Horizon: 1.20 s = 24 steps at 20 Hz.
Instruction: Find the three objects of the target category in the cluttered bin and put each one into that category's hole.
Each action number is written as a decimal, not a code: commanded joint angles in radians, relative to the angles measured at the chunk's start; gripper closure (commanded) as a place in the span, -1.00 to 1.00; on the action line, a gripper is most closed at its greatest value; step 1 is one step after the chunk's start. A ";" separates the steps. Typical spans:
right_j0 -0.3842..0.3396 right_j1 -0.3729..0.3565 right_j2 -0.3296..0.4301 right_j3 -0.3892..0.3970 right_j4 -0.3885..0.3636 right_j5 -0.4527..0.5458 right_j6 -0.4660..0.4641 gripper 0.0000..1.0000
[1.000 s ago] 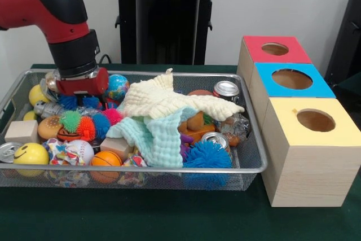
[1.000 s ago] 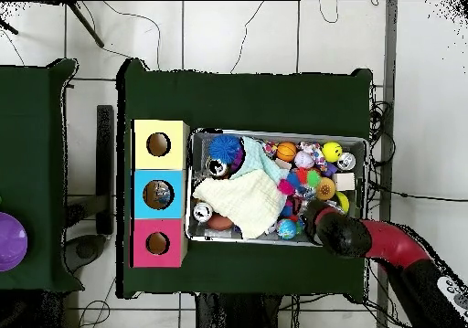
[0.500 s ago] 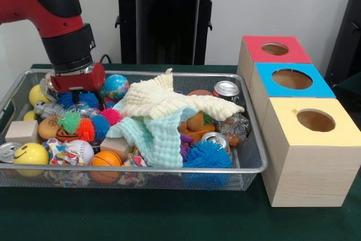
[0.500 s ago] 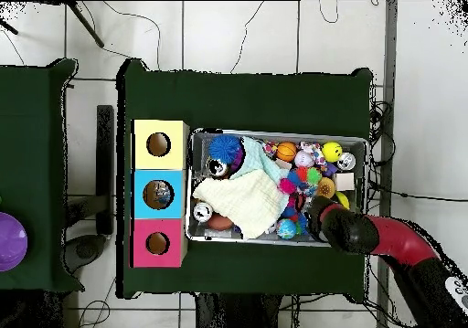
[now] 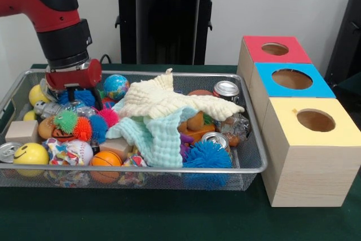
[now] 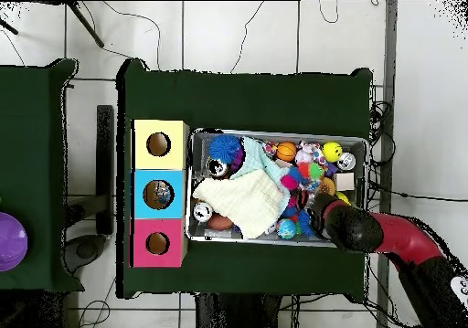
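A wire mesh bin (image 5: pixel 248 165) is crammed with toys. My gripper (image 5: pixel 83 97) hangs low at its back left, open, with its fingers (image 5: pixel 97 97) on either side of a clear plastic item. Beside it are a globe ball (image 5: pixel 116 86), green (image 5: pixel 65 121), orange (image 5: pixel 83 128) and pink (image 5: pixel 111 115) spiky balls, and a large blue spiky ball (image 5: pixel 207 155) at the front. Three boxes with round holes stand to the right: red (image 5: pixel 274 49), blue (image 5: pixel 291 79), yellow (image 5: pixel 315 121). In the overhead view the arm (image 6: pixel 352 230) covers the gripper.
A yellow cloth (image 5: pixel 169 101) and a mint cloth (image 5: pixel 155 136) drape over the bin's middle and hide what is below. Cans (image 5: pixel 227 90) (image 5: pixel 215 139), a smiley ball (image 5: pixel 30 154), a basketball (image 5: pixel 105 159), a baseball (image 5: pixel 79 150) and wooden blocks (image 5: pixel 21 131) lie around.
The arm has shifted left along the bin's back and risen a little, so the gripper now straddles the clear plastic item. The green, orange and pink spiky balls have shifted slightly left.
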 commanded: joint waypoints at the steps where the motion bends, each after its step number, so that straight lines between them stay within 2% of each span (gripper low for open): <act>1: -0.001 -0.006 0.085 -0.042 0.034 0.042 -0.101 -1.00; 9: 0.003 0.022 0.066 -0.046 -0.009 -0.014 -0.088 -1.00; 18: 0.004 0.009 0.066 -0.037 -0.030 -0.033 -0.088 -1.00; 19: 0.006 0.004 0.064 -0.032 -0.031 -0.038 -0.081 1.00; 24: 0.009 -0.004 0.059 -0.023 -0.031 -0.048 -0.063 1.00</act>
